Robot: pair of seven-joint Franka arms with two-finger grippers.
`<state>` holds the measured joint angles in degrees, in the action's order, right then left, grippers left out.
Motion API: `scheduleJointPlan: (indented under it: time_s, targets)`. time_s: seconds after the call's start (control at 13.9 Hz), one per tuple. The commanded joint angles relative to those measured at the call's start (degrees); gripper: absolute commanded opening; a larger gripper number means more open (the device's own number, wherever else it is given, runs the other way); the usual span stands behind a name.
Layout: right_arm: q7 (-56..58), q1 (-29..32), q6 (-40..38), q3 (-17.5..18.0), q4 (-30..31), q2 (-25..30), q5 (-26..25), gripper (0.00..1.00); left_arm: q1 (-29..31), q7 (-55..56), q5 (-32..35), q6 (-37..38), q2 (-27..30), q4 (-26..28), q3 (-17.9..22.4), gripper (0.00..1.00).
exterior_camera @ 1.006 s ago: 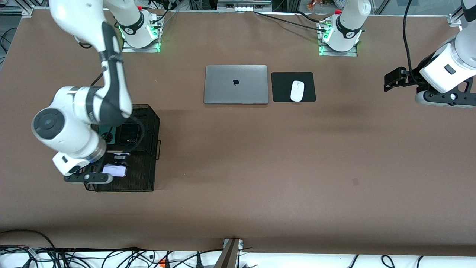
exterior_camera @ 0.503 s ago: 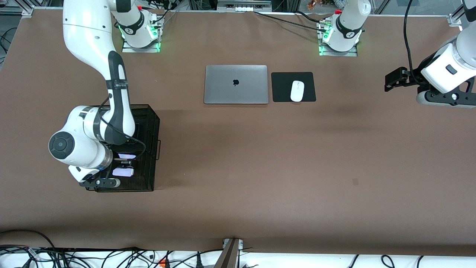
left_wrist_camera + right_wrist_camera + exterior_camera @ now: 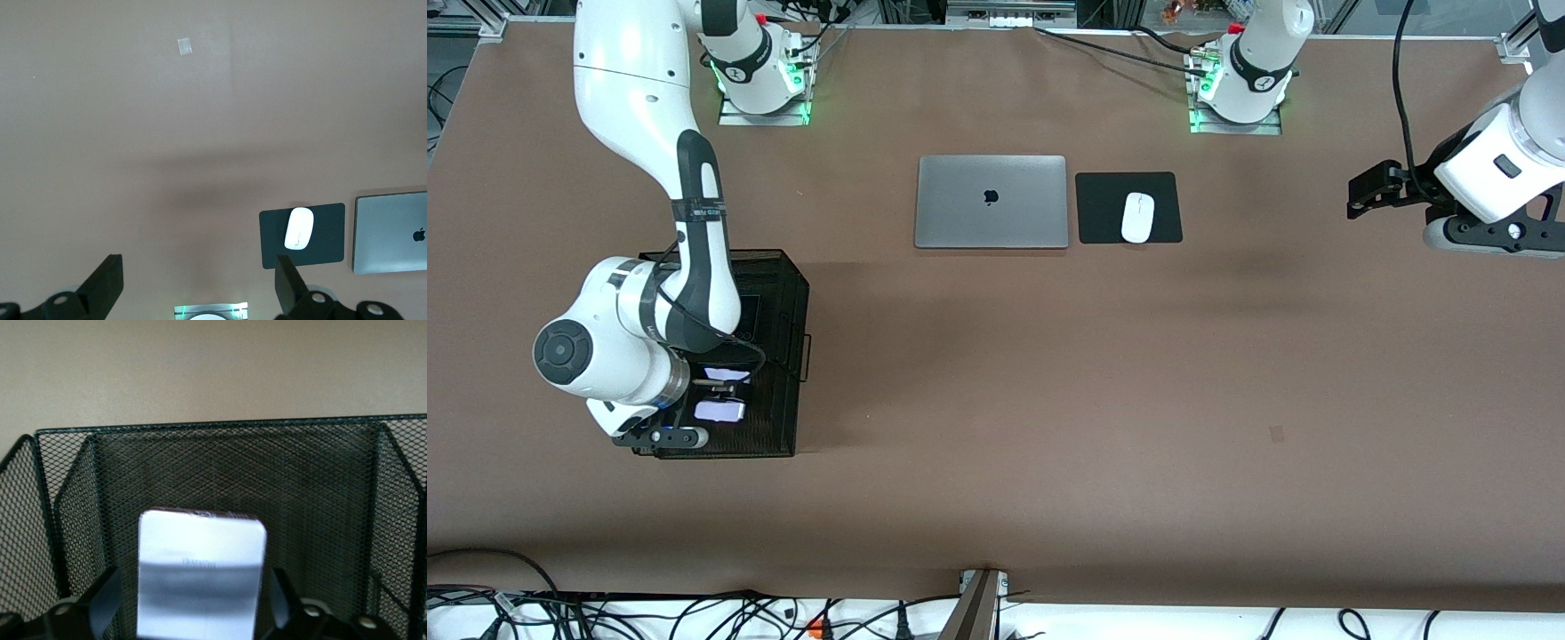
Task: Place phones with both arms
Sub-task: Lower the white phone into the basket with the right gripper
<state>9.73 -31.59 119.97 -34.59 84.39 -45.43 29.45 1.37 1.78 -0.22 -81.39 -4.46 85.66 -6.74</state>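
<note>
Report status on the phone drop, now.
Right tool open in the mesh basket, straddling the lilac phone. Left tool open, waiting over bare table. Nothing in the way.

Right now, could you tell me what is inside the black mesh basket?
The pale-lilac phone lies in the mesh basket, between the right hand's spread fingers. The right arm covers most of the rest, so other phones cannot be confirmed.

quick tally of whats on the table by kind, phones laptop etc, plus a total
phones: 1 in view, the pale-lilac phone, in the basket (the right arm hides much of the basket)
laptop: 1
mouse: 1
mouse pad: 1
mesh basket: 1
total: 5
</note>
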Motion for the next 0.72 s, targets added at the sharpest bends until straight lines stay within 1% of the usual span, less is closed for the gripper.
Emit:
scheduleJointPlan:
  time_s: [0.0,0.14,0.22,0.29,0.43,0.5,0.57,0.65]
  targets:
    - [0.9,0.7,-1.2,0.0,-0.7,1.3,1.2,1.00,0.4,0.2,-0.4,0.3,0.7,0.5,0.0,1.00]
    - [1.1,0.8,-3.4,-0.4,-0.9,1.7,1.2,1.00,0.4,0.2,-0.4,0.3,0.7,0.5,0.1,1.00]
    - [1.0,0.9,-4.3,-0.6,-1.9,1.7,1.1,1.00,0.4,0.2,-0.4,0.4,0.7,0.5,0.1,1.00]
    - [0.9,1.2,-7.4,-1.3,-3.9,1.7,1.0,1.00,0.4,0.2,-0.4,0.4,0.7,0.5,0.1,1.00]
    - [1.0,1.4,-15.4,-4.3,-8.1,1.7,1.2,1.00,0.4,0.2,-0.4,0.4,0.7,0.5,0.1,1.00]
    - [0.9,1.3,-19.0,-5.7,-9.1,1.7,1.2,1.00,0.4,0.2,-0.4,0.4,0.7,0.5,0.1,1.00]
    - [0.9,1.0,-22.2,-7.1,-9.8,2.9,1.2,0.99,0.4,0.2,-0.4,0.4,0.7,0.5,0.1,1.00]
    - [1.0,1.0,-24.6,-7.7,-9.9,4.5,1.1,1.00,0.4,0.2,-0.4,0.4,0.7,0.5,0.1,1.00]
